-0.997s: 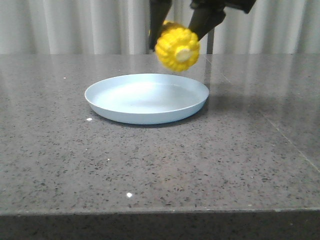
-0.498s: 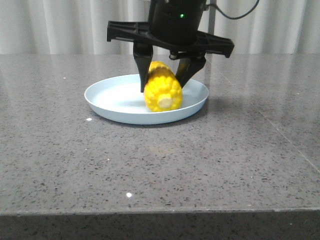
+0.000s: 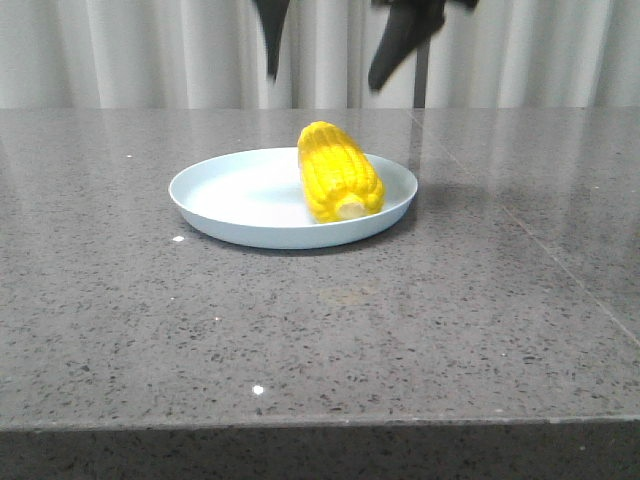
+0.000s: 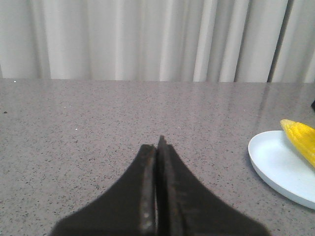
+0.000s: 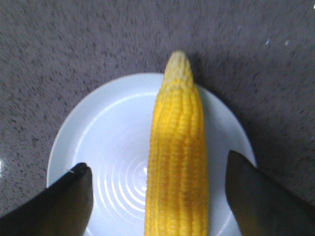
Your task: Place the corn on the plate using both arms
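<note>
My left claw, nearest in its own wrist view, has its fingers pressed together on nothing, high over the speckled grey stone counter and well apart from the plate's edge. My right claw is spread wide above the plate, one finger on each side of the corn and neither touching it. The corn lies on its side on the right half of the plate, pale stub end toward the camera, tapered tip reaching the far rim. Judged step: clearing the release; a straight vertical lift suits, since the glossy, rounded cob would probably roll if brushed. The plate is shallow, smooth and pale blue, its low rim a slight stop. Pleated curtains hang beyond; from the front, the right claw's fingers show only as dark blurred tips.
</note>
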